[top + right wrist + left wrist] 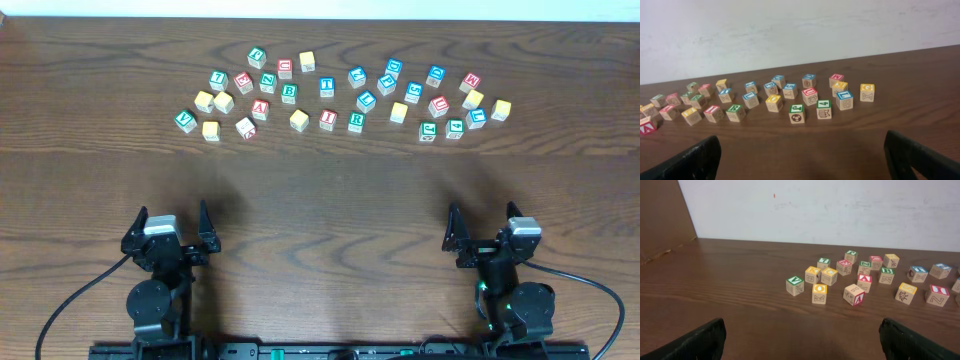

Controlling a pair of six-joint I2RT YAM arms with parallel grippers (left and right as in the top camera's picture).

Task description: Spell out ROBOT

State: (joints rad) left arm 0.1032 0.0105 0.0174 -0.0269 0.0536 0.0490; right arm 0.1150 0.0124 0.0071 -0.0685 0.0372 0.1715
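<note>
Dark wood desk point(320, 190), white wall point(840, 205) behind. Letter blocks point(328, 87) scattered at far side — well apart from left tool point(172, 220) and right tool point(483, 225), both spread wide.

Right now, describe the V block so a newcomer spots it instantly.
On the dark wooden table, find the scatter of letter blocks on the far side. The V block sits at its left end, green-topped, while its nearest neighbours are yellow-topped.

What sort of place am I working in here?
Most likely a robotics lab bench: a bare wood-grain table, a plain white wall behind it, and scattered alphabet blocks laid out like a test set.
</note>
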